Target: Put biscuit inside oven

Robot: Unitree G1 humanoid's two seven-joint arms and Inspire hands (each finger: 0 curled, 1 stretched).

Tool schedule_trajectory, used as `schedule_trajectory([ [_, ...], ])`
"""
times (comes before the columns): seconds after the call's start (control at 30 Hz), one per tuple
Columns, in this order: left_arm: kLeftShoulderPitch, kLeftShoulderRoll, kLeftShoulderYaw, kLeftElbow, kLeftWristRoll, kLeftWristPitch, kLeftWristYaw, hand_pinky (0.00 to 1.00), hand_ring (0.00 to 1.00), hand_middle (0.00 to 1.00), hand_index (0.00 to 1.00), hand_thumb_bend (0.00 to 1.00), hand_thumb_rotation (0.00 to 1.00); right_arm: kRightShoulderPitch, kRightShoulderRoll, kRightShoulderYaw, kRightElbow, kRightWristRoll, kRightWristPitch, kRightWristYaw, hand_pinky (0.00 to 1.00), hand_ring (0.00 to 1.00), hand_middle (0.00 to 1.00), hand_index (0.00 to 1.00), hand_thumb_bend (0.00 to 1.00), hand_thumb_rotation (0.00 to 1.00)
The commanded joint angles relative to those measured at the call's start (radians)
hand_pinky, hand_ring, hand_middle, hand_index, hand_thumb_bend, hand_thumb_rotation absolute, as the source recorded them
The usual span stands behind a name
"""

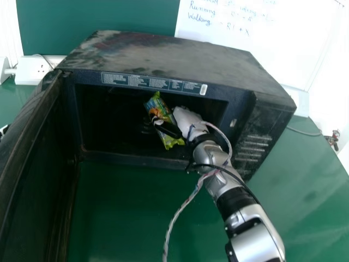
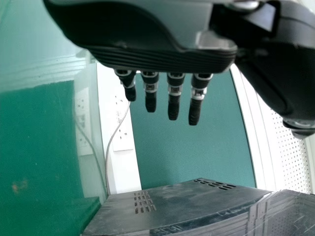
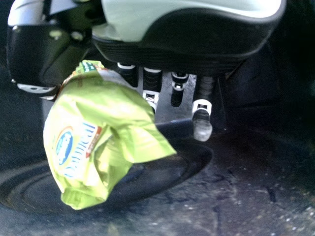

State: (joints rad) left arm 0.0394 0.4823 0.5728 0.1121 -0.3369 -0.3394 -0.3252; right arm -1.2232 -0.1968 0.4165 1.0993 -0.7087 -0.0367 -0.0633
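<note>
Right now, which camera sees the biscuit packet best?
The right wrist view: the biscuit packet looks biggest there, printed side showing. The head view shows it smaller, inside the oven, partly covered by the right hand.

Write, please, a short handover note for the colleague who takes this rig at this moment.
Right hand: inside the microwave oven, holding the green biscuit packet, seemingly above the turntable.
Left hand: open, holding nothing.
Done: oven door open, packet inside.
Left: likely lower the packet, release it, withdraw the right hand.
</note>
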Motion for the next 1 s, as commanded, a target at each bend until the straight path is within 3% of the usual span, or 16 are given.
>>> schedule_trajectory([
  [0.0,0.012,-0.009,0.006,-0.006,-0.010,-0.003,-0.001,0.93,0.86,0.84,0.80,0.80,0.75,-0.044,0.009,0.006,0.026,0.011,-0.016,-0.024,0.11,0.16,0.46,0.48,0.52,0.00],
  [0.4,0.012,-0.012,0.006,-0.003,-0.017,-0.011,-0.011,0.94,0.87,0.84,0.81,0.80,0.76,-0.065,0.022,0.012,0.122,0.027,-0.038,-0.052,0.11,0.16,0.45,0.48,0.52,0.00],
  [0.6,0.009,-0.010,0.008,0.003,-0.068,0.000,-0.048,0.93,0.87,0.85,0.80,0.80,0.75,-0.072,0.026,0.021,0.139,0.028,-0.026,-0.052,0.12,0.17,0.44,0.49,0.52,0.00],
  [0.8,0.013,-0.009,0.008,0.009,-0.079,-0.006,-0.057,0.93,0.85,0.82,0.81,0.81,0.78,-0.074,0.026,0.029,0.143,0.027,-0.025,-0.045,0.16,0.23,0.44,0.51,0.52,0.00],
  [0.97,0.006,-0.007,0.012,0.041,-0.070,-0.041,-0.068,0.92,0.84,0.82,0.80,0.82,0.78,-0.069,0.025,0.026,0.136,0.034,-0.032,-0.050,0.25,0.40,0.48,0.50,0.52,0.00],
])
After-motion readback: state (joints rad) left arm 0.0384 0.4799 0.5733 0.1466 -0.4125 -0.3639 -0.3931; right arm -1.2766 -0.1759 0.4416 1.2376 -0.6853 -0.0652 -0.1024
